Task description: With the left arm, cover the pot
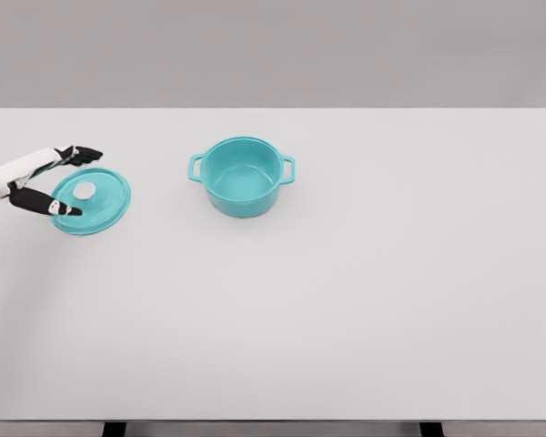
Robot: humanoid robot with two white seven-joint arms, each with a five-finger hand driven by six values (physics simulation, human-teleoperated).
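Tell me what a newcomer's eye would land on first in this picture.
The teal pot stands out first: open and uncovered, left of the middle of the white table, a handle on each side. Next comes its matching lid, lying flat near the table's left edge with a pale knob on top. The left hand reaches in there, fingers spread around the lid's left rim; no right arm shows.

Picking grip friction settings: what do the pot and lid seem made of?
Pot: looks like enamelled metal, uniform teal, smooth with a soft sheen. Lid: same teal finish, with a pale knob, perhaps plastic or steel. Being a render, the material is a guess.
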